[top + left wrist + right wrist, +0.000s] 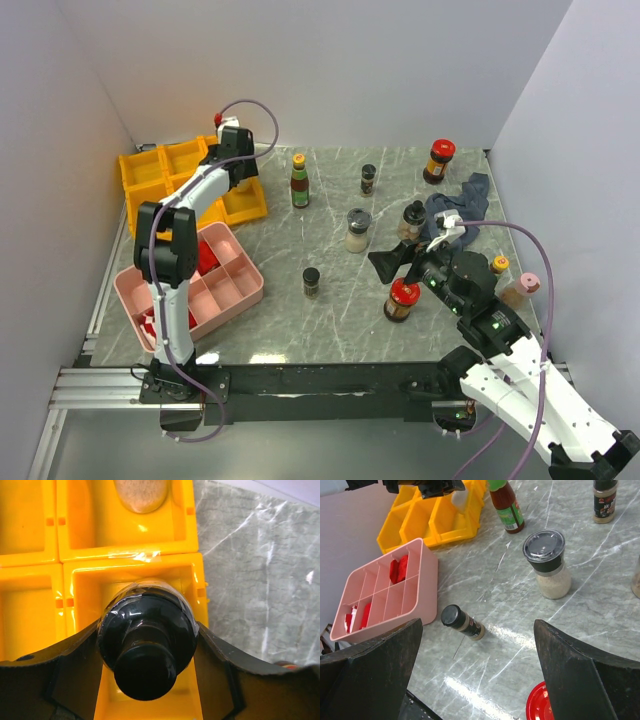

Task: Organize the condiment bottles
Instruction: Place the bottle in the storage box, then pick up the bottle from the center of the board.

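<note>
Your left gripper [148,630] is clamped on a black-capped bottle [145,667], a finger on each side of the cap. The bottle hangs over the yellow bin [125,562], in the compartment straight below the fingers. You can't tell whether its base touches the floor. Let go too high or off-centre and it may tip or catch the divider. The next compartment ahead holds something pale.

Your right gripper [476,630] is spread wide and holds nothing. A red-lidded jar [540,705] sits just under it, close to one finger rather than centred. Drop as-is and that finger could hit the lid and topple it.
</note>
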You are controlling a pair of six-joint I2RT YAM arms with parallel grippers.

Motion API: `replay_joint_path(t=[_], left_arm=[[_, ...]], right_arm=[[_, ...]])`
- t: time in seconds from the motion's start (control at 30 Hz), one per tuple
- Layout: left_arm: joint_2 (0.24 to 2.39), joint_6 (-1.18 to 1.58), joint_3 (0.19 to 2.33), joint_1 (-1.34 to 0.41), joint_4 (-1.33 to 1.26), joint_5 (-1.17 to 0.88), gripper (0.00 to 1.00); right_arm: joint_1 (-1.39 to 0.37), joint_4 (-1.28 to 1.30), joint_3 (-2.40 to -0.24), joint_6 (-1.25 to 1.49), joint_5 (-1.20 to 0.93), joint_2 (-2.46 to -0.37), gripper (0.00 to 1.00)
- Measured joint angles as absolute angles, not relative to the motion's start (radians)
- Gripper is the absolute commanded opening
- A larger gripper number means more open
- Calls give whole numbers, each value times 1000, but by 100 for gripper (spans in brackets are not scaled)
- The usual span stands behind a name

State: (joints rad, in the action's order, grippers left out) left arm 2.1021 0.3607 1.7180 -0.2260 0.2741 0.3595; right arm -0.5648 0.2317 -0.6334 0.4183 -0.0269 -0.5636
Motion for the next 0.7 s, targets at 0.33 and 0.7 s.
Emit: replay_joint_path(t=[0.33, 0.7], left_arm=[[2125, 358, 1719, -194, 251, 321, 91], [2043, 405, 1701, -191, 279, 266, 100]], right_arm=[[-565, 232, -633, 418, -23, -566, 100], [-565, 242, -635, 440, -20, -574, 100]])
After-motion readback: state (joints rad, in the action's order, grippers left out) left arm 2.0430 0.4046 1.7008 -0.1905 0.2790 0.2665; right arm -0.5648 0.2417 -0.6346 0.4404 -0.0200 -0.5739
